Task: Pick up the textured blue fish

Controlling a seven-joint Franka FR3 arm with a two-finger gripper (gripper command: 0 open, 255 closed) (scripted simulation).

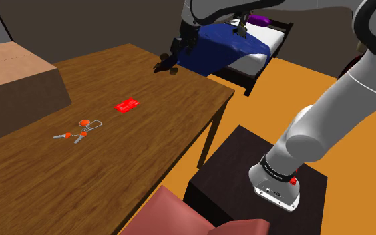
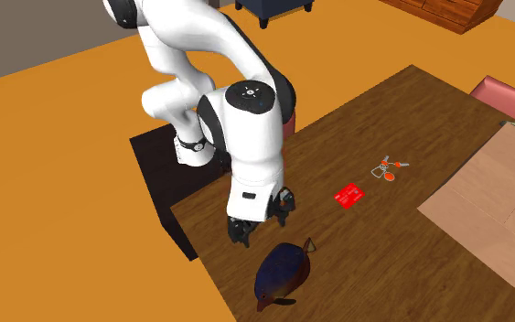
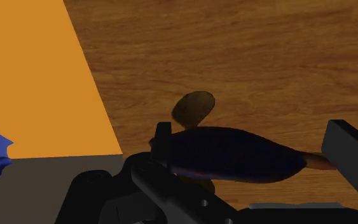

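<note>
In the shoulder view, the black gripper (image 1: 177, 55) hangs low over the far corner of the wooden table (image 1: 146, 153), close above the dark fish (image 1: 165, 67). A brown cardboard box (image 1: 13, 80) sits at the left with its top shut, so its contents are hidden.

In the second exterior view, the gripper (image 2: 262, 226) stands spread wide just beside the fish (image 2: 283, 267). The fish has a smooth oval body, deep blue with brownish fins, and lies near the table's edge.

In the wrist view, the fish (image 3: 234, 154) lies lengthwise between the parted fingers (image 3: 352, 156). Whether they touch it, I cannot tell.
</note>
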